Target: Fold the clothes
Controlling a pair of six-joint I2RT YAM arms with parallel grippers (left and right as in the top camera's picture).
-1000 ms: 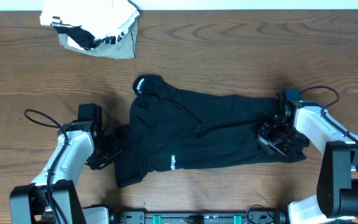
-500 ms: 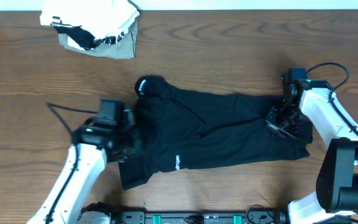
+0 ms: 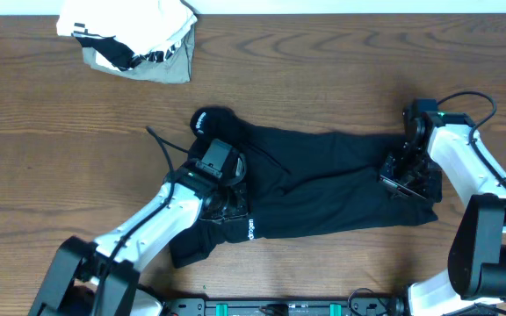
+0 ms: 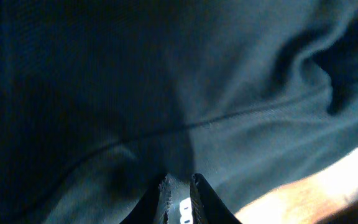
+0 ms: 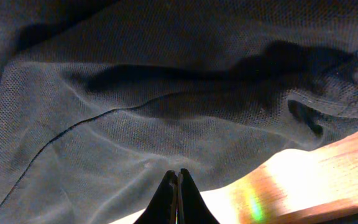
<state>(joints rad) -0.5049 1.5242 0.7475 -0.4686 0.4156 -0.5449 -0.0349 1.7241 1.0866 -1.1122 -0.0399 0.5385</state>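
The black garment [image 3: 323, 189] lies spread across the middle of the table, with its white logo [image 3: 251, 230] near the front edge and a white tag [image 3: 198, 119] at the far left bump. My left gripper [image 3: 227, 200] is over the garment's left part, and its fingers [image 4: 180, 186] are slightly open above black fabric [image 4: 229, 74]. My right gripper [image 3: 400, 178] is at the garment's right end. Its fingers [image 5: 177, 177] are pressed together on the edge of the fabric [image 5: 135, 93].
A white-and-grey bundle with striped trim [image 3: 130, 39] lies at the far left of the wooden table [image 3: 60, 132]. The left arm's cable [image 3: 161, 145] loops above the table. Bare wood [image 5: 303, 180] shows beside the right fingers.
My left gripper has moved right, from the garment's left edge to over its left part. My right gripper has shifted slightly up and to the right.
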